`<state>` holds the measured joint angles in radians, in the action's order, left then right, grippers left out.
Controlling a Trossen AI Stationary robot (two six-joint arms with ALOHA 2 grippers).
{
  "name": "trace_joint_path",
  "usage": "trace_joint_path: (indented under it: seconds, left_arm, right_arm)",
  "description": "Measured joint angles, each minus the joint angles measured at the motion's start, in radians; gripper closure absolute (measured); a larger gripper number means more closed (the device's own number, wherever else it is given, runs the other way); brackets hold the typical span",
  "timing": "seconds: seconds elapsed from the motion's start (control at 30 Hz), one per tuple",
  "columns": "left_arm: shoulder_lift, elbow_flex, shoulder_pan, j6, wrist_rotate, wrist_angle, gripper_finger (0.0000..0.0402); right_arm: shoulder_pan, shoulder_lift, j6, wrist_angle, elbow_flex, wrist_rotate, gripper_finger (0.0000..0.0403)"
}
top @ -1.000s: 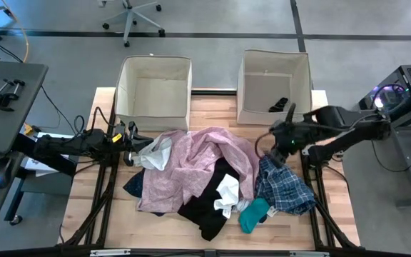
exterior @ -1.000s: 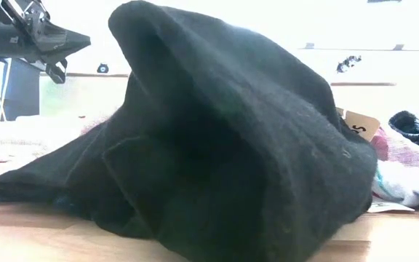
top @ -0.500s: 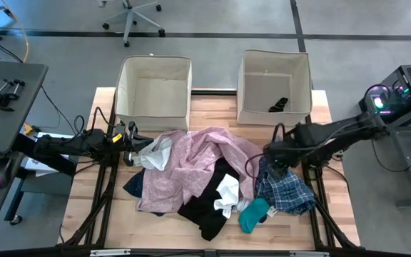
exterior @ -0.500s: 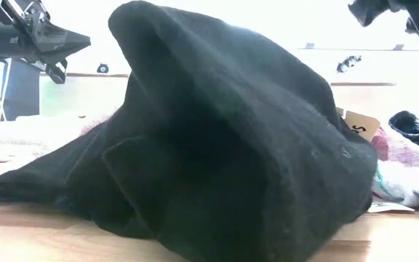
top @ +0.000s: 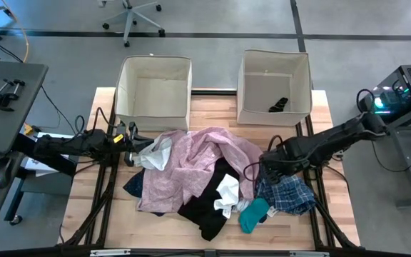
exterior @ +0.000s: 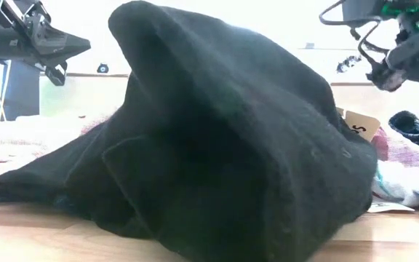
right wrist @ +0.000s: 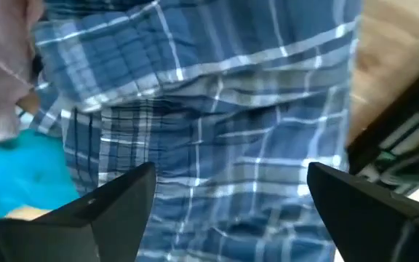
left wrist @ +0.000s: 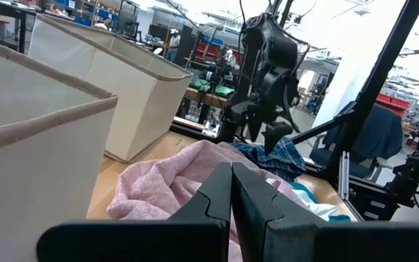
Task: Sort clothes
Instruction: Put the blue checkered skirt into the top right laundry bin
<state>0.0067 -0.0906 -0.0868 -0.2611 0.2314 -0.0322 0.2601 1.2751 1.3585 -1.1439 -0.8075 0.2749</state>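
High view: since a second ago the right arm has swung back from beside the right box point(top: 273, 86) and dropped over the plaid shirt point(top: 285, 194); the right pincer point(top: 266, 168) now sits at that shirt's far edge. The clothes pile has not moved. The pile's long axis runs left to right across the surface point(top: 212, 111): pink shirt point(top: 191, 160) in the middle, black garment point(top: 205, 203) nearer the front, white cloth point(top: 227, 191) and teal sock point(top: 252, 214) beside it, plaid shirt at the right end. The left arm reaches in level, raised over the left edge, left pincer point(top: 128, 143) by the pile's left end.

Low view: right arm, absent a second ago, now hangs at upper right. Black garment point(exterior: 217, 153) fills the frame, humped.

Left wrist view: left pincer point(left wrist: 231, 196) fully closed, holding nothing, aimed across the pink shirt point(left wrist: 173, 182).

Right wrist view: right pincer point(right wrist: 228, 196) spread wide, empty, pointing down onto the plaid shirt point(right wrist: 217, 109); teal sock point(right wrist: 20, 175) at one side.
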Motion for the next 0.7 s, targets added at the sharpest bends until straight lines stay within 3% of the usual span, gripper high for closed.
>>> trace_joint_path:
  seconds: [0.33,0.5,0.7]
  left_arm:
    - [0.000,0.000,0.000,-0.001,0.000,-0.001,0.0402]
    - [0.000,0.000,0.000,-0.002,0.000,-0.001,0.0402]
    - [0.000,0.000,0.000,-0.001,0.000,0.000,0.0402]
  right_arm:
    - [0.037,0.037,0.113,0.310,0.197,0.016,0.0077]
    - [0.060,0.101,0.144,0.417,0.249,0.022,0.0130]
    - [0.069,0.135,0.133,0.420,0.247,-0.001,0.0222]
